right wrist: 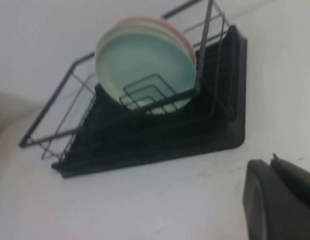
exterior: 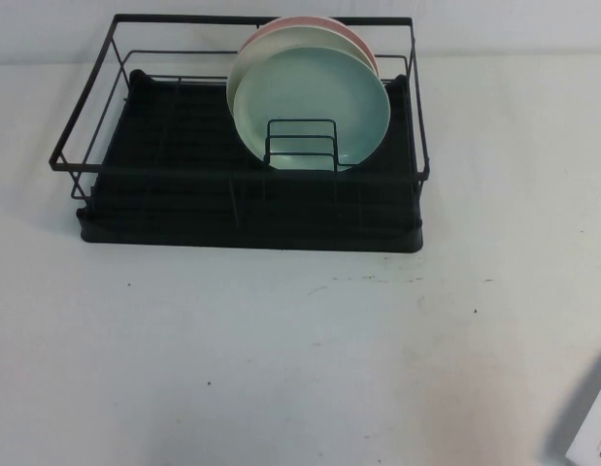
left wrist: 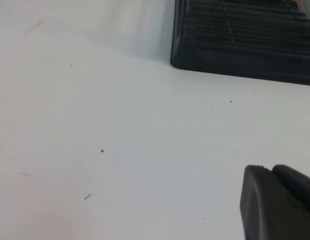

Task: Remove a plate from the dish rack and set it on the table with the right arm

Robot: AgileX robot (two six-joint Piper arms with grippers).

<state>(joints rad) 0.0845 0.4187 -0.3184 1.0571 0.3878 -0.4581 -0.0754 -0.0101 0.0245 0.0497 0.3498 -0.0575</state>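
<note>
— From up high, where are we? 
— Nothing lifted, I'd say. The mint plate (exterior: 315, 102) stands upright in the dish rack (exterior: 145, 107), frontmost, with the cream plate (exterior: 244, 68) and pink plate (exterior: 350, 37) behind it. The tabletop (exterior: 281, 359) waits.

— Left wrist view? 
— The left hand (left wrist: 277, 202) hangs over the tabletop well short of the rack; I can't tell its grip.

— Right wrist? 
— The right hand (right wrist: 280, 200) is well short of the rack, shut and empty. Next, reach for that plate's rim.
</note>
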